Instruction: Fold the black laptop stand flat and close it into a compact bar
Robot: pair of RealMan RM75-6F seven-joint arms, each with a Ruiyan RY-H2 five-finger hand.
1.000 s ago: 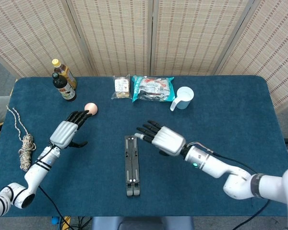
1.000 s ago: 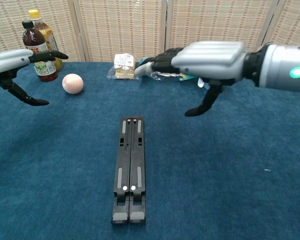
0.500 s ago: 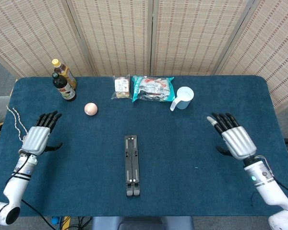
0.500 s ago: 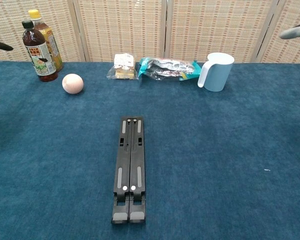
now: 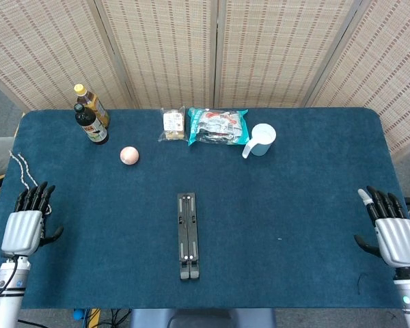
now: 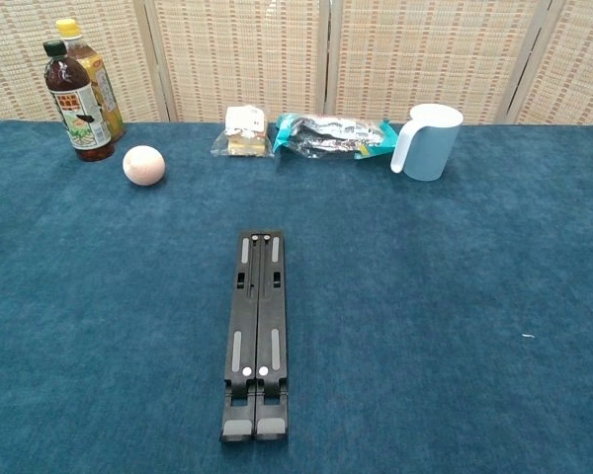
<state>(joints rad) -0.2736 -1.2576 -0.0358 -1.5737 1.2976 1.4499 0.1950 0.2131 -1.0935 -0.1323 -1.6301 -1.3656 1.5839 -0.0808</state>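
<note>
Black laptop stand [image 5: 187,236], folded into a flat narrow bar, lying lengthwise at the table's [image 5: 294,198] near middle, untouched. Left robot hand [image 5: 24,225] at the near left edge, fingers spread, holding nothing; right robot hand [image 5: 392,230] at the near right edge, likewise spread and holding nothing. Pale rope [image 5: 22,174] beside the left robot hand. Farther back, a pink ball [image 5: 128,155]; beyond it two bottles [image 5: 90,116], snack packets [image 5: 205,126] and a light blue cup [image 5: 262,139].
</note>
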